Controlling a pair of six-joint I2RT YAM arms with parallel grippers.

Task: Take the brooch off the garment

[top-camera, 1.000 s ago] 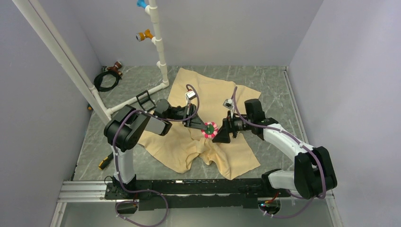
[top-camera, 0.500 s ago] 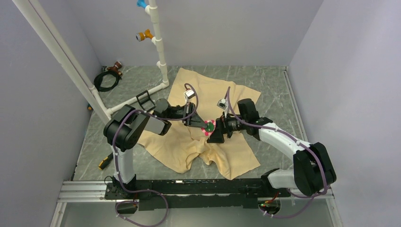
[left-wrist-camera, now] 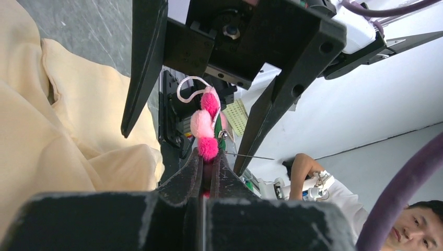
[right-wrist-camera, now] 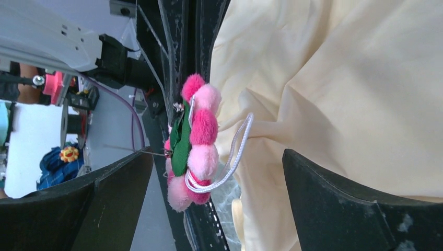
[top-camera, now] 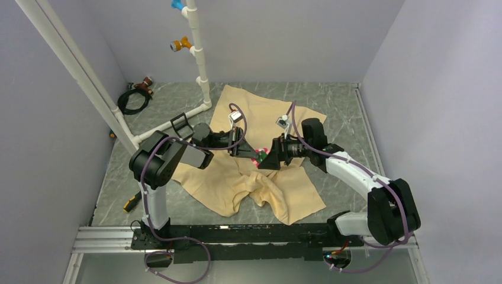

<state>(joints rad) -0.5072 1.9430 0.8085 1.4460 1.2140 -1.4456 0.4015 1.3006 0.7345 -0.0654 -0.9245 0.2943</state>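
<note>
Removal looks well under way but not finished, as far as you can judge from these views. Your left gripper [left-wrist-camera: 208, 162] is pinched tight on the lower edge of the brooch [left-wrist-camera: 205, 125], with no gap between the fingers. It holds the brooch edge-on over the middle of the garment [top-camera: 260, 195], which lies spread and rumpled on the table [top-camera: 337, 118].

Your right gripper [right-wrist-camera: 218, 154] comes in from the right with its fingers spread wide. One finger stands on each side of the brooch and neither touches it.

In the right wrist view the pink petals and green backing stand clear of the cloth behind them. A white cord loop [right-wrist-camera: 237, 146] hangs off the petal side toward the cloth. You cannot tell whether that loop or the thin pin at the back is caught in the fabric. The top view is too small to settle it.

So the grip is done. What seems left is to confirm the pin is free, or work it free with the right fingers, then carry the brooch off the garment and set it down apart. Watch for cloth rising with the brooch. That would mean it is still fastened.
</note>
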